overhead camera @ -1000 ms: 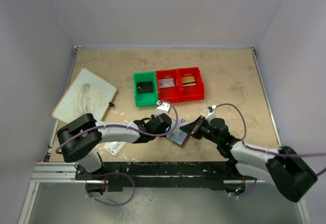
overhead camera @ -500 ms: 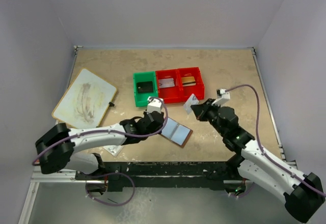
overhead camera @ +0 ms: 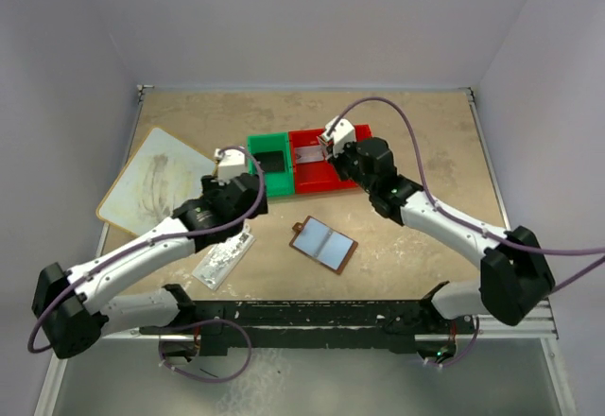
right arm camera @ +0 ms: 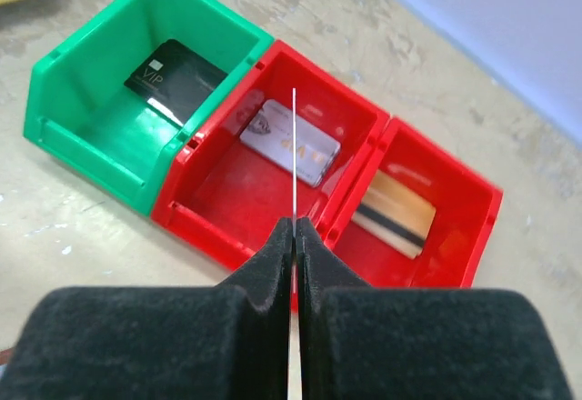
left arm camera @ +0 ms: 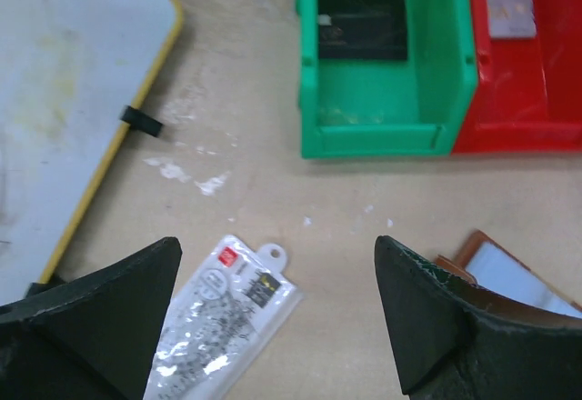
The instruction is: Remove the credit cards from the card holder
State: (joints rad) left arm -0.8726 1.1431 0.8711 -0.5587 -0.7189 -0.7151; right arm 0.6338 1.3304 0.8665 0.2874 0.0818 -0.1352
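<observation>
The card holder [overhead camera: 323,244] lies open and flat on the table, pale clear pockets up; its brown corner [left arm camera: 506,275] shows beside my left gripper's right finger. My left gripper [overhead camera: 248,194] [left arm camera: 277,247] hovers open and empty to the holder's upper left, in front of the green bin. My right gripper [overhead camera: 348,158] [right arm camera: 295,223] is shut on a thin credit card [right arm camera: 295,145], seen edge-on, above the middle red bin [right arm camera: 232,182]. A grey card [right arm camera: 289,142] lies in that bin, a black card [right arm camera: 175,77] in the green bin [left arm camera: 382,136], and a tan card [right arm camera: 397,209] in the right red bin.
A whiteboard with a yellow rim [overhead camera: 159,178] lies at the left. A clear plastic packet [overhead camera: 224,258] [left arm camera: 227,314] lies on the table below my left gripper. The row of bins [overhead camera: 312,182] stands in the middle.
My left gripper let go of the card holder, opened wide and drew back to the upper left. My right arm carried the card from the holder up to the red bins.
</observation>
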